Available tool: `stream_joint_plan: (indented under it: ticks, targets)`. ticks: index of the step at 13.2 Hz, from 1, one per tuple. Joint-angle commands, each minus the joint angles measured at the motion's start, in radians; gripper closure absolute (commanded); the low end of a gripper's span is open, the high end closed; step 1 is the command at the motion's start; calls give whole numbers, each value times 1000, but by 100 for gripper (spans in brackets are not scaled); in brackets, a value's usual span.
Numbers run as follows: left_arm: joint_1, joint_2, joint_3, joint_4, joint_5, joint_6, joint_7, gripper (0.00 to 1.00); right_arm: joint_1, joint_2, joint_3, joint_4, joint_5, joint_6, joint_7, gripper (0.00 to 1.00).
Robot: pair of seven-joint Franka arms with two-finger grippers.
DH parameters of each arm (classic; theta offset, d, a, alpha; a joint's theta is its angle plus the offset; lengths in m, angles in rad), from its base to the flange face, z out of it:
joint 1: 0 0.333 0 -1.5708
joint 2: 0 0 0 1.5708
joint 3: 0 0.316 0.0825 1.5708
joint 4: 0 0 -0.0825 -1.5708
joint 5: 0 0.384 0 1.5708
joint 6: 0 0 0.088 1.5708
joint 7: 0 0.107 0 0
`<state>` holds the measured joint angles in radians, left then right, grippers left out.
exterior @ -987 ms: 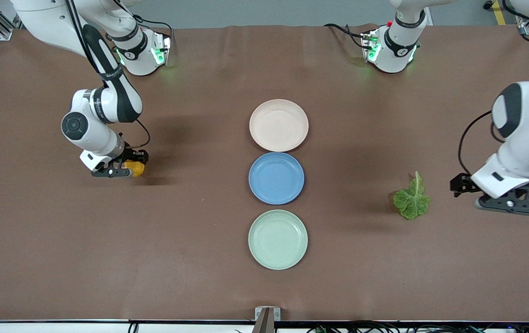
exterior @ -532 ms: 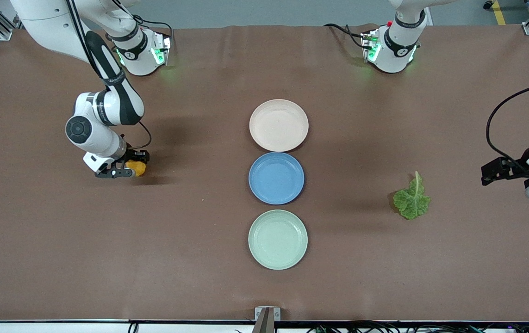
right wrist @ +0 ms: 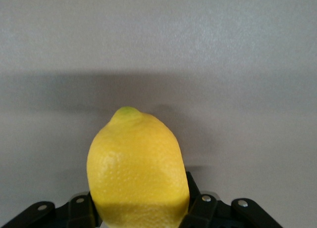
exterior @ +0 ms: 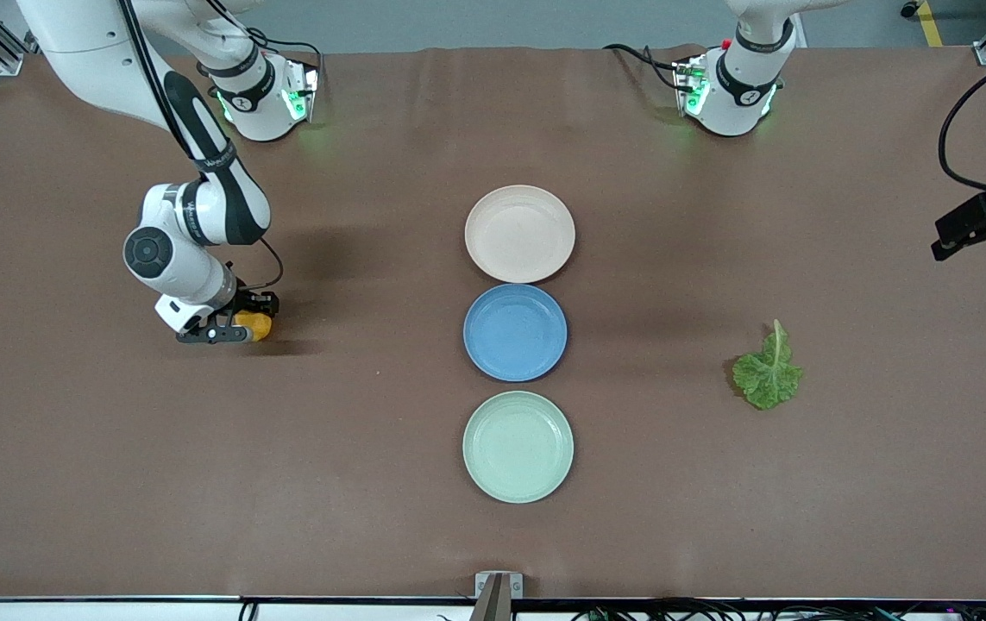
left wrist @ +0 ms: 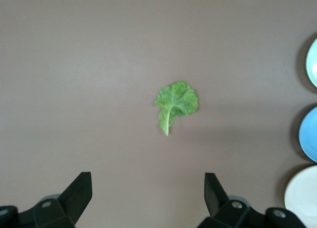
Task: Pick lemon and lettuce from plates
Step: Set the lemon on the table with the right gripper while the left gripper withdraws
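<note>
All three plates [exterior: 519, 233] sit empty; lettuce [exterior: 768, 373] lies on the tabletop [exterior: 372, 483]. Right gripper [exterior: 229, 330] pinches the lemon [exterior: 258, 325] low toward the right arm's end; left gripper [left wrist: 148, 203], fingers spread, hangs high above the lettuce.

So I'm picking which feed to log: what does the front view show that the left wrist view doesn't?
Only the front view shows the lemon gripped in the right gripper low over the table, toward the right arm's end. Both views show the left gripper, open. Both show the lettuce lying on the table, off the plates.
</note>
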<state>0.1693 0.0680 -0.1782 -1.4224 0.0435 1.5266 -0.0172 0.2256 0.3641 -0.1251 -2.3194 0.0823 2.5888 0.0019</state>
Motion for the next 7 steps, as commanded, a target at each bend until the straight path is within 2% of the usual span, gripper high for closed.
stream_joint_plan:
  ticks: [1, 2, 4, 5, 7]
  targets:
    - [-14, -68, 6, -30, -45, -49, -10, 0, -26, 7, 19, 18, 2, 2, -10, 12]
    - [-36, -88, 34, -48, -53, -66, -13, 0, -26, 7, 19, 26, 2, -3, -8, 0]
    - [-79, -140, 69, -108, -68, -88, -21, 0, -26, 6, 18, 63, 4, -27, -5, 0]
    - [-94, -166, 103, -142, -108, -88, -20, 0, -26, 3, 18, 98, 4, -83, -5, 0]
    - [-143, -178, 157, -161, -111, -91, -21, 0, -28, -1, 13, 228, 4, -311, 0, 0]
